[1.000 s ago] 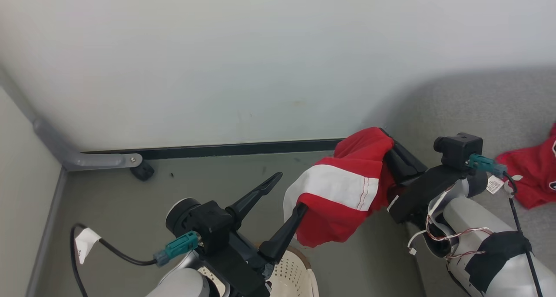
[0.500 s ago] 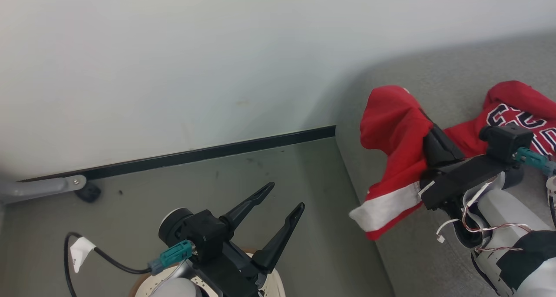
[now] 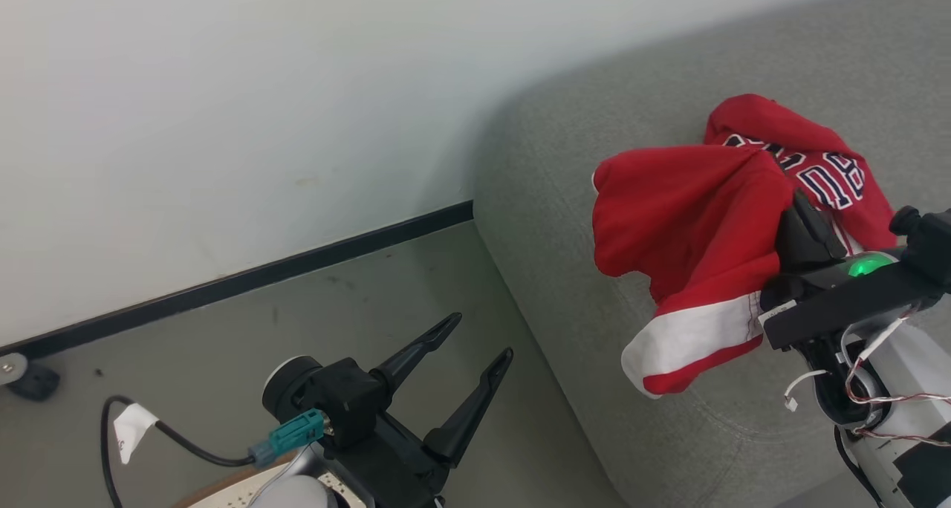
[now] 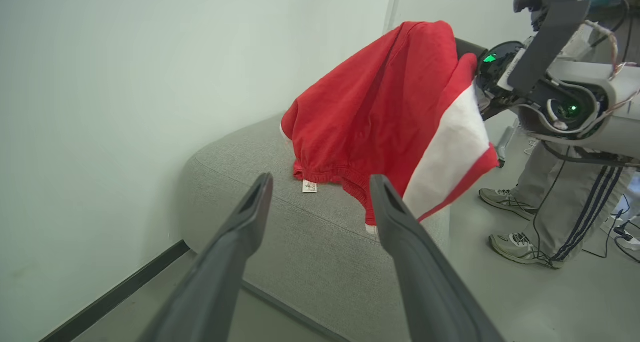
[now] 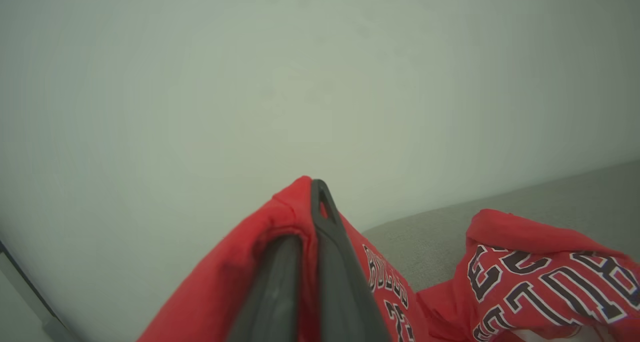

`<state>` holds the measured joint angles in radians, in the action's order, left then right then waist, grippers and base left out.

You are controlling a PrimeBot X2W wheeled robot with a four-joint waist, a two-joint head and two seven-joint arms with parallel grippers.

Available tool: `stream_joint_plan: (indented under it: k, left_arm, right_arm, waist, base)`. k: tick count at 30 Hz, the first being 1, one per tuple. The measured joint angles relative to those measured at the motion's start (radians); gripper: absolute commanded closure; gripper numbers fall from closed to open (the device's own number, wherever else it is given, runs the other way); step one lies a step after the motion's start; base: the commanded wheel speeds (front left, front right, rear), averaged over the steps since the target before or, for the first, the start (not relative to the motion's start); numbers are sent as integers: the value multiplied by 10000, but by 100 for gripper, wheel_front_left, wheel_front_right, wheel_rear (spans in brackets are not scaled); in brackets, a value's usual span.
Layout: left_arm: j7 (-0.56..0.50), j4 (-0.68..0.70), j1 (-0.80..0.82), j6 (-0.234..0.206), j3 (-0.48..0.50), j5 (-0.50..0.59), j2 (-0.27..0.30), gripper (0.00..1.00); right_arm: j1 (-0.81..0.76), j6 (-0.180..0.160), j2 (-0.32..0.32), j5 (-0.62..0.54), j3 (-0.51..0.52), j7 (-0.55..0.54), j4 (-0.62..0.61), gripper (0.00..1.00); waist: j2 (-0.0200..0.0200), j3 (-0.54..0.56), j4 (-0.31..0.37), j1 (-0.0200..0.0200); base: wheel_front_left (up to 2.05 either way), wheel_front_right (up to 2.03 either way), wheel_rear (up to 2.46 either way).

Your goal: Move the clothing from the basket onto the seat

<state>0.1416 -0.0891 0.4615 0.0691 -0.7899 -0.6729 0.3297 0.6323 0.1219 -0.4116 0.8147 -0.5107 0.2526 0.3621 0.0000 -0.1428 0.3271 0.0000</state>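
Right tool (image 3: 799,203) clamped on red garment (image 3: 683,218) above seat (image 3: 550,196) | left tool (image 3: 480,336) wide, empty | step: placing | next: lower, release

Bare test lab here: plain pale wall (image 3: 223,85), smooth grey floor (image 3: 334,307), black skirting strip (image 3: 297,263), loose black cables (image 4: 621,230) trailing.

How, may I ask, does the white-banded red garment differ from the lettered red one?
The white-banded red garment hangs from the shut right gripper; the lettered red garment lies on the grey fabric couch. The former shows a white band, the latter block lettering. Both are red cloth.
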Motion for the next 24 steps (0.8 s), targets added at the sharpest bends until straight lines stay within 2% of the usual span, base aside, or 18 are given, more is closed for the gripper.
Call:
stream_joint_plan:
  k: [13, 24]
  left_arm:
    - [-171, 180, 45, 8, -165, 132, 35, 0]
    - [-437, 222, 326, 15, -313, 150, -98, 0]
  right_arm:
    - [-963, -75, -176, -291, 1141, 12, -1360, 100]
    - [-1079, -58, -203, -399, 1858, 12, -2299, 100]
  waist:
    - [0, -345, 1133, 0]
    - [0, -765, 1294, 0]
  base:
    - [0, 0, 0]
    - [0, 0, 0]
